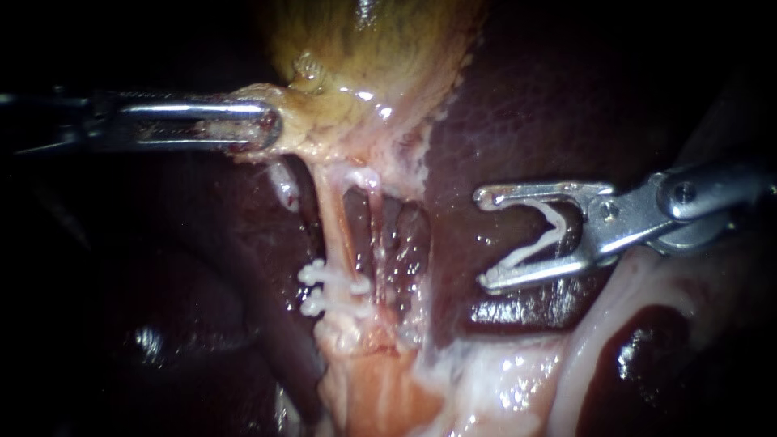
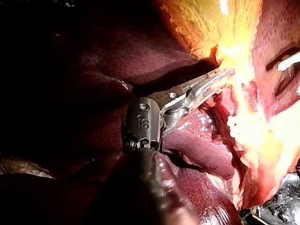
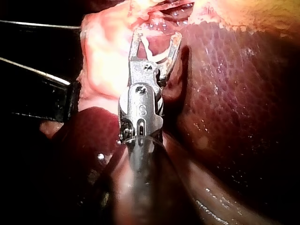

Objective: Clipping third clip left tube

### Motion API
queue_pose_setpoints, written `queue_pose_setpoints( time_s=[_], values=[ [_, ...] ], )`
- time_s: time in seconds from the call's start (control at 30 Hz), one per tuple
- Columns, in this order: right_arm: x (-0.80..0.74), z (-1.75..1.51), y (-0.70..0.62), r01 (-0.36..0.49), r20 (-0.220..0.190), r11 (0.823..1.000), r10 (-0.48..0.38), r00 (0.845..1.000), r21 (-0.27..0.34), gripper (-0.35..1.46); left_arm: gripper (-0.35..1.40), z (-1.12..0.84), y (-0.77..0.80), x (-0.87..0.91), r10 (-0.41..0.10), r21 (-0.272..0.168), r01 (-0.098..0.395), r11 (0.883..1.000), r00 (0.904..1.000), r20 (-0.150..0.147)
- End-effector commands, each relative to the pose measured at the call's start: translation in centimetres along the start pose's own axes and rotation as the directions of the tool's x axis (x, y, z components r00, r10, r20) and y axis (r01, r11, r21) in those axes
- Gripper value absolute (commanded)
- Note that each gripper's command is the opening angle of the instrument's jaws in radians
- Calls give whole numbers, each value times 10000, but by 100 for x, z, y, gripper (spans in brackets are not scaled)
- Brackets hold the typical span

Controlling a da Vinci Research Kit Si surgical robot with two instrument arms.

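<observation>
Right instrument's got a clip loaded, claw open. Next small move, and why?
Probably ease the right instrument across toward the left tube, aiming for the bare stretch above its two clips. The open claw carries a loaded clip but sits over the liver, apart from the tube, while the left instrument holds the gallbladder taut.
</observation>
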Motion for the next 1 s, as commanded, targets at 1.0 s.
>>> queue_pose_setpoints(
  time_s=[1.0],
  values=[
    [2, 1, -1, -8, -2, 10000, 8, 10000, -1, 49, -35, -10, 4, 10, -117, -88, 117, 9999, 9999, 79]
  ],
)
